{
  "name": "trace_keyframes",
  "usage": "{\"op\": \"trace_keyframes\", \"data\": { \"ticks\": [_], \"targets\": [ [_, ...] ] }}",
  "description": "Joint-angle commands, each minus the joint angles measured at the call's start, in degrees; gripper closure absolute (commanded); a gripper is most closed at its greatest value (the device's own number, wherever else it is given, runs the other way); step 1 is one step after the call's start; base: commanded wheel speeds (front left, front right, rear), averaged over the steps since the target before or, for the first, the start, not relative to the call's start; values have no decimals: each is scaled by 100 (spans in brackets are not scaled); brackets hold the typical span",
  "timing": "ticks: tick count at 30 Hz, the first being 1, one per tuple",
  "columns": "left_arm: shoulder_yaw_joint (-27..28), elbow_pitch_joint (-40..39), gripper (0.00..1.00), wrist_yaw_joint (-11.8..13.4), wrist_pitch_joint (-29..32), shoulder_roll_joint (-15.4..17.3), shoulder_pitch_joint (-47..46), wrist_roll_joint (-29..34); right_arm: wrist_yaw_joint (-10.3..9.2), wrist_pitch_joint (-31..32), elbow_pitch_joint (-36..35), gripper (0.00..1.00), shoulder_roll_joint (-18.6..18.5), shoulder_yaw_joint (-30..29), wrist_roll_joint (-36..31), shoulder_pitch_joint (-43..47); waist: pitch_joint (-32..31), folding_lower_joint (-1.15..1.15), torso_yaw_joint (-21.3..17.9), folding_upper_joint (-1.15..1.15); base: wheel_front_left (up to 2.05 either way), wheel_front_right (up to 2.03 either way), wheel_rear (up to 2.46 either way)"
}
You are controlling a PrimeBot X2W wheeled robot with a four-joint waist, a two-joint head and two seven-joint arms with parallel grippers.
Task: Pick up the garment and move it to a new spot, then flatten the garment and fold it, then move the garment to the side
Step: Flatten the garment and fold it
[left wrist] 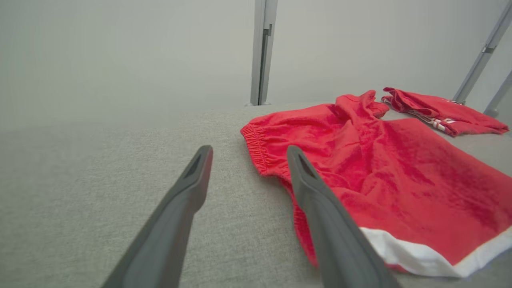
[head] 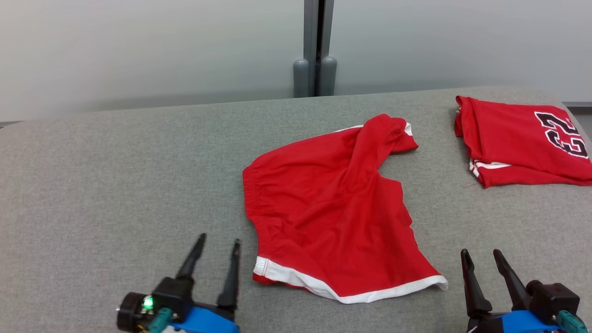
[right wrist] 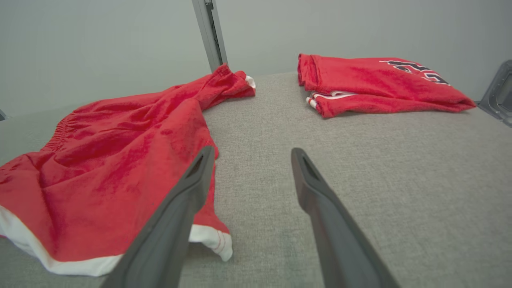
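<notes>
Red shorts lie in the middle of the grey table, neither flat nor folded: rumpled, with the far leg twisted over itself, and a folded red jersey well apart at the far right. The left gripper hovers just beside the near-left hem and the right gripper near the other hem corner, both with fingers spread and nothing between them. To my eye this fits shorts waiting to be lifted to a new spot, or shorts set down there and due for smoothing; either way the fingers must reach the cloth's edges.
</notes>
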Motion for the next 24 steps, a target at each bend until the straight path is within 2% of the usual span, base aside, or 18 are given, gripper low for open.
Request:
{"op": "trace_keyframes", "data": {
  "ticks": [1, 7, 12, 17, 24],
  "targets": [
    [-147, 72, 0, -38, -23, 3, -102, -21, 2, -11, 76, 0, -23, -38, -7, -108, 14, 0, -19, 0, 0, 0, 0],
    [-747, 501, 0, -52, 6, 32, -239, -206, 2, -11, 630, 0, 27, 52, 41, -326, 91, 0, -135, 0, 0, 0, 0],
    [-989, 851, 0, -40, 9, 87, -374, -377, 2, -55, 1036, 0, 74, 198, 96, -497, 134, 0, -194, 0, 0, 0, 0],
    [-1359, 1261, 0, -38, 27, 115, -574, -577, 2, -118, 1526, 0, 114, 565, 254, -737, 186, 0, -215, 0, 0, 0, 0],
    [-1737, 1444, 0, -38, 11, 138, -730, -801, 3, -146, 1966, 0, 128, 880, 408, -888, 255, 0, -189, 0, 0, 0, 0]
  ]
}}
